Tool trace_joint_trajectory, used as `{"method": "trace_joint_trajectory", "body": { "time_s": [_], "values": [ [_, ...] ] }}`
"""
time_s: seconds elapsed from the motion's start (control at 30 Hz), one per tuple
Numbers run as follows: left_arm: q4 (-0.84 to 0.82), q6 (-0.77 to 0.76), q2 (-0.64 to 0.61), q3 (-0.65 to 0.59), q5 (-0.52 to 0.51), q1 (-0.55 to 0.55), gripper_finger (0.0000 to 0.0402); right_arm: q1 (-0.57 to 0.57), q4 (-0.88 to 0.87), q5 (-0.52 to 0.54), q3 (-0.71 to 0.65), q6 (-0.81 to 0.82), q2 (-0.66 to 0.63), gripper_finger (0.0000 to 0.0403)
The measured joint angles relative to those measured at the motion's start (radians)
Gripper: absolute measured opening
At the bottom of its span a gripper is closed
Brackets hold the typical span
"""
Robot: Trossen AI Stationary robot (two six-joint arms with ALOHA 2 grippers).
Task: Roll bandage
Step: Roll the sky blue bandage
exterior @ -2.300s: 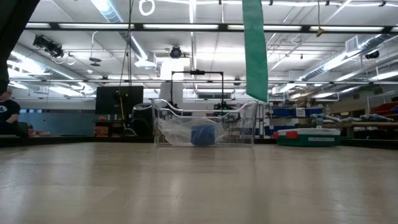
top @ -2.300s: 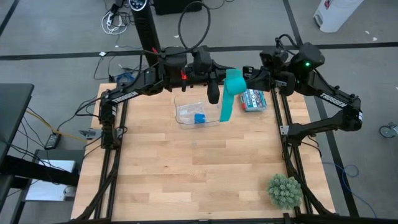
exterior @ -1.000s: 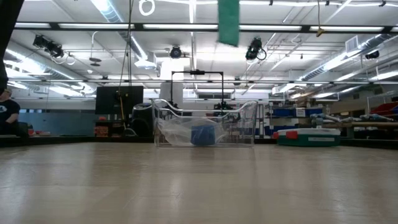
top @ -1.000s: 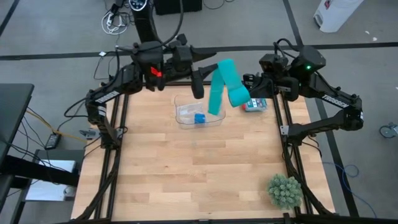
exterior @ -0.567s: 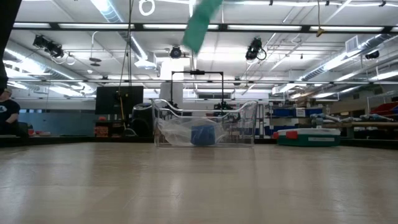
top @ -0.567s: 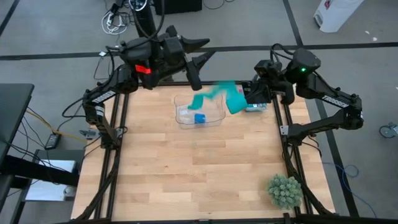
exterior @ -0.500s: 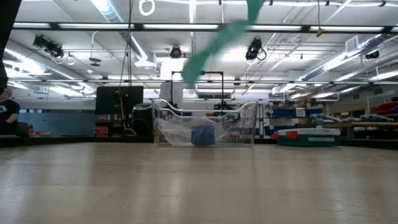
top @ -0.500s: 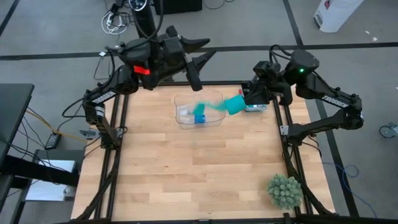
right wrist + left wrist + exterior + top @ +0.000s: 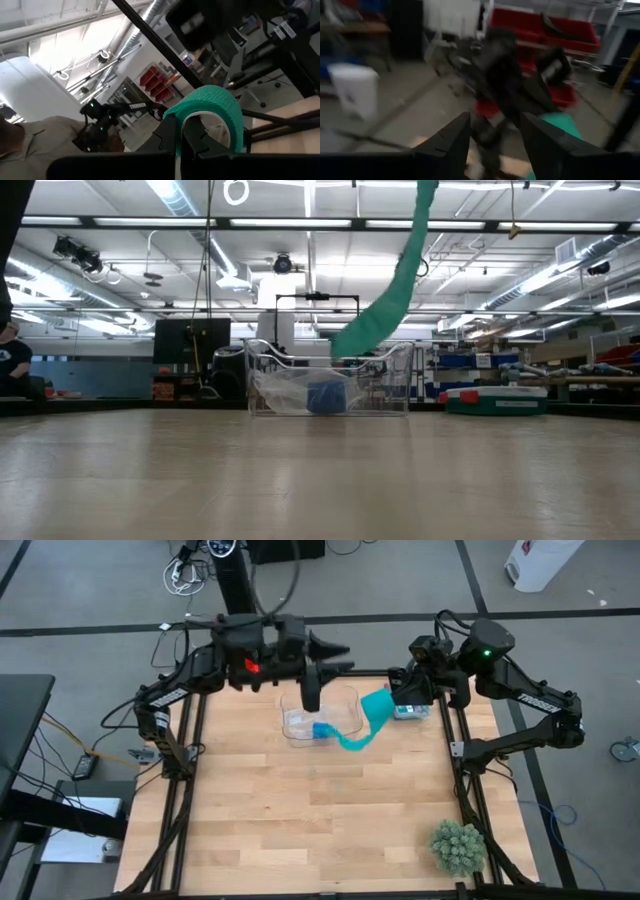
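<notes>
Potted plant (image 9: 458,846): spiky green ball at the near right corner of the table (image 9: 320,830), well apart from both claws.

Bandage (image 9: 372,712): teal-green fabric. Rolled end wrapped over the right gripper (image 9: 186,131), whose fingers are pressed together on it, raised near the far right of the table. The loose tail hangs away from that claw in a curve, down and toward the left arm's side, its end (image 9: 350,338) by the near rim of the bin.

Clear plastic bin (image 9: 322,717): between the two claws, below the left one; holds a blue roll (image 9: 321,729) on crumpled clear film.

Packet (image 9: 410,710): teal and white with red, flat on the table just beneath the right gripper.

Left gripper (image 9: 311,692): raised above the bin's far edge, fingers spread, empty, apart from the bandage.

Room beyond: shelving, red bins, ceiling lights.
</notes>
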Motion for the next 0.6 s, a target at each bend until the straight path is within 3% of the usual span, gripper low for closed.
{"method": "trace_joint_trajectory", "body": {
  "time_s": [0.13,0.6],
  "values": [
    [-0.051,-0.107,0.015,-0.002,0.054,-0.032,0.0182,-0.013,0.089,0.000,0.000,0.041,0.000,0.0000],
    [-0.217,-0.132,0.134,-0.002,0.075,-0.104,0.0182,-0.052,0.146,0.031,0.000,0.043,0.002,0.0000]
  ]
}}
